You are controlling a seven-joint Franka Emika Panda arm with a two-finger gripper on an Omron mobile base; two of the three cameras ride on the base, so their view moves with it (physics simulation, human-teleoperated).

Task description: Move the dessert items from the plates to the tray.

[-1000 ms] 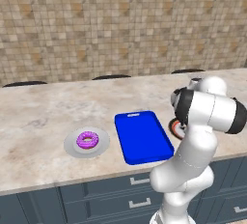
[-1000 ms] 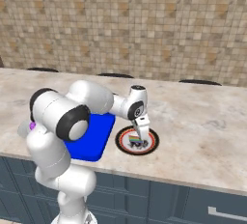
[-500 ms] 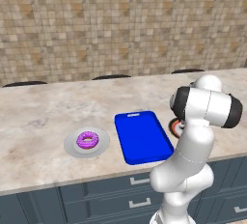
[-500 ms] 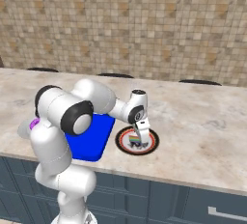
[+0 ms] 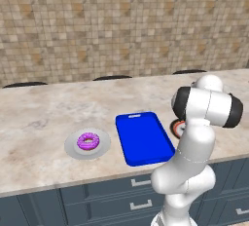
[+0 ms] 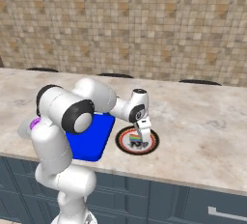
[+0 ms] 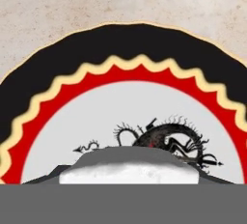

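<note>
1. Over at the left end of the counter [image 5: 44, 118], the doughnut [image 5: 88, 141] sits in the middle of the grey plate [image 5: 73, 148]. It looks light and soft, with icing that would smear, so a gentle pinch across the ring seems best.
2. Just to its right, at 3 o'clock, lies the blue tray [image 5: 144, 138], with nothing between plate and tray.
3. Next, at the tray's 3 o'clock, the patterned plate [image 6: 126, 137] sits under the gripper [image 6: 141, 143], which is down low over it.
4. Close up, the cake wedge [image 7: 129, 170] sits around the middle of the patterned plate: crumbly, I'd guess, best held by its flat sides.
5. Whether the jaws are apart or closed, I cannot tell.
</note>
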